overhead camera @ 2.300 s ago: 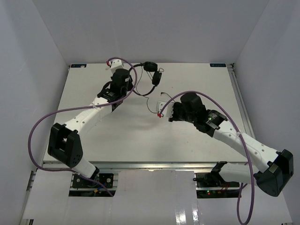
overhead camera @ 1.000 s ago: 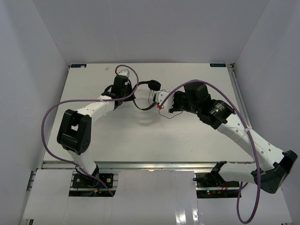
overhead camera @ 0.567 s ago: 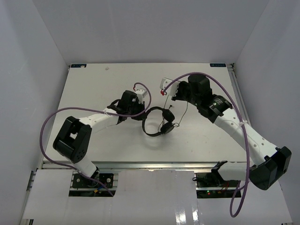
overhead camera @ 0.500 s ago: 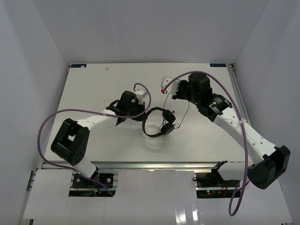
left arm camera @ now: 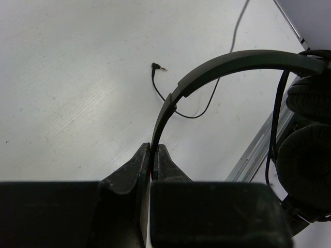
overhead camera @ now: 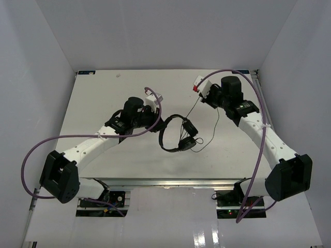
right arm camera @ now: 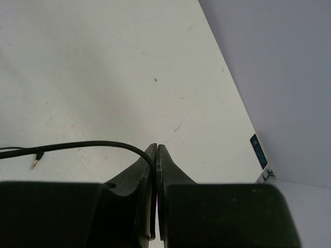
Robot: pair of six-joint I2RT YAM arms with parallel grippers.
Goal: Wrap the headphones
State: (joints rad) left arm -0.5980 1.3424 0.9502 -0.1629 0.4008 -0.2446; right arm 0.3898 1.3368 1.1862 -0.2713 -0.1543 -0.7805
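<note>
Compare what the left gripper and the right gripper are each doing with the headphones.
The left gripper pinches the headband of the headphones; the right gripper pinches their thin cable. The left gripper is near the middle of the table; the right gripper is farther back and to the right. Both have jaws shut on part of the headphones.

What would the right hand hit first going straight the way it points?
Probably bare table; nothing else shows ahead of the right hand, shut on the headphones' cable. Depth is unclear.
</note>
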